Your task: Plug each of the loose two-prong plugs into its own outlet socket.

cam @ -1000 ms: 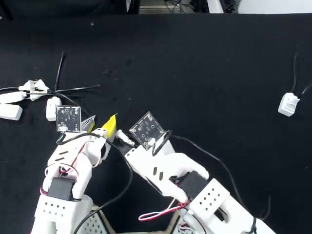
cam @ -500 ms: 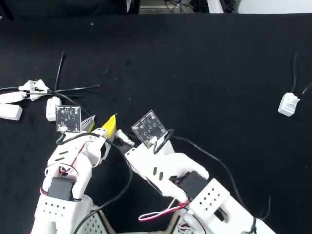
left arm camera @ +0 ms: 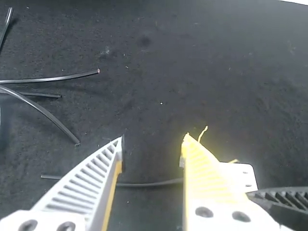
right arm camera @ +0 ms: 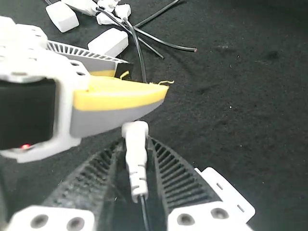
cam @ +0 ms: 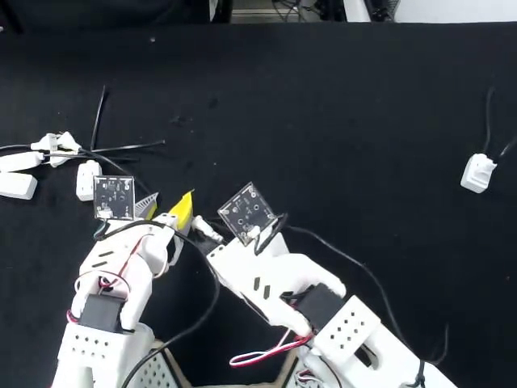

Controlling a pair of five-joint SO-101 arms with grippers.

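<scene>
From where I stand, the right arm (cam: 275, 279) sits at about 6 o'clock on the desk (cam: 323, 121). Its right jaws are clamped on a white two-prong plug (right arm camera: 135, 150), with the cord trailing back between them. The left arm (cam: 121, 267) is at 7 o'clock, and its left jaws stand apart with nothing between them. Its yellow finger (right arm camera: 120, 96) lies just beside the held plug.

Out at 9 o'clock is a cluster of white blocks (cam: 86, 179) among loose black cords (left arm camera: 48, 77). I can't honestly tell which of them are sockets and which are plugs. One more white piece (cam: 478, 173) lies on its own cord at 3 o'clock, well apart from everything else.

I'd say this is the carrying step: one plug is gripped but not yet seated. The next move calls for bringing it over to a socket at 9 o'clock, squaring the prongs with the slots, and pressing straight in. The open left jaws would probably have to pin the socket so it doesn't skid.
</scene>
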